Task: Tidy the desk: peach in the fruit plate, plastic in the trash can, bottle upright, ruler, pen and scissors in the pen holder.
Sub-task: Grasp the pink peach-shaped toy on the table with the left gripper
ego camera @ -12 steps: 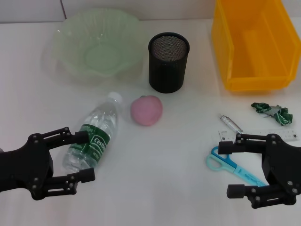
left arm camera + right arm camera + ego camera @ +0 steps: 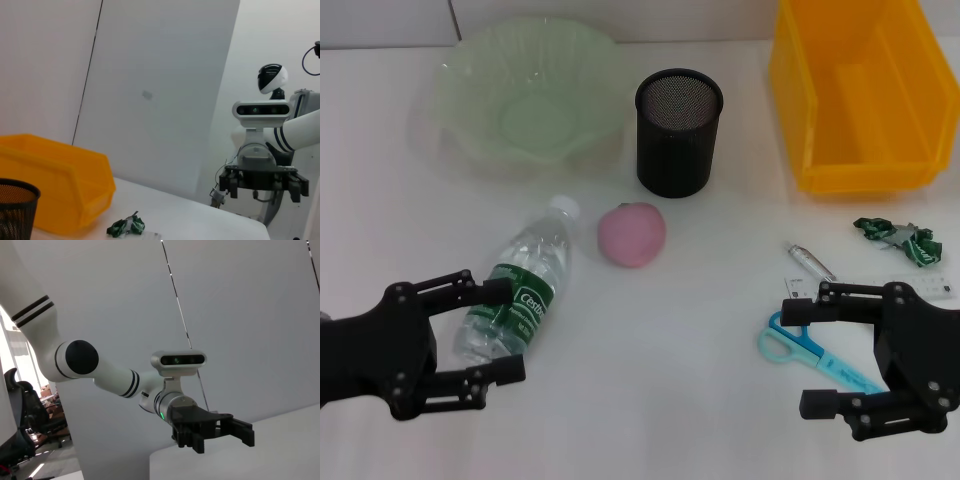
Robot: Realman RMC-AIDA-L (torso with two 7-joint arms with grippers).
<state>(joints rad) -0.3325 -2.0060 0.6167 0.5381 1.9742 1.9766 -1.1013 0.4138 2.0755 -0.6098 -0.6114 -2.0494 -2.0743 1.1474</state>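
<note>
left gripper (image 2: pixel 495 331) spread wide, bottle (image 2: pixel 518 292) lying between fingers | right gripper (image 2: pixel 812 349) wide over scissors (image 2: pixel 807 350)

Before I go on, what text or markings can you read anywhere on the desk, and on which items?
"Cestbon", white letters on the green label of the lying bottle.
Ruler: scale marks and digits, too small to read.
Green plastic wrapper: white print, too crumpled to read.
Nothing readable on the pen holder, yellow bin, plate or scissors.

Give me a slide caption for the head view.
Both tools open: left tool beside the lying bottle, right tool over the scissors.
</note>
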